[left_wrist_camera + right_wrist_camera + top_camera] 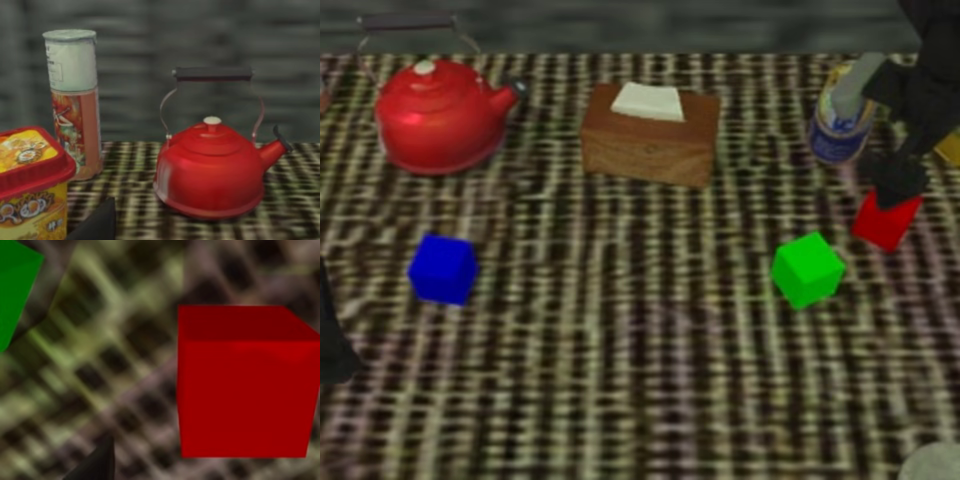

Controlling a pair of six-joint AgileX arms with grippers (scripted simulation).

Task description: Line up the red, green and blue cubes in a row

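The red cube [886,226] rests on the woven cloth at the right, large in the right wrist view [245,382]. My right gripper [898,186] hangs open just above its far edge, without holding it; one dark fingertip [97,462] shows beside the cube. The green cube [807,269] lies a little to the left of the red one and nearer the front, and it shows at the right wrist view's edge [15,290]. Far to the left sits the blue cube [442,268]. At the table's left edge, my left gripper [332,350] stays parked and open, one fingertip [100,220] showing.
A glossy red kettle [440,115] stands back left, a wooden tissue box [650,135] back centre, a blue-labelled can [840,125] back right near the right arm. A pale round thing [932,462] sits at the front right corner. The left wrist view shows a tall canister [74,100] and a red-lidded tub [30,180].
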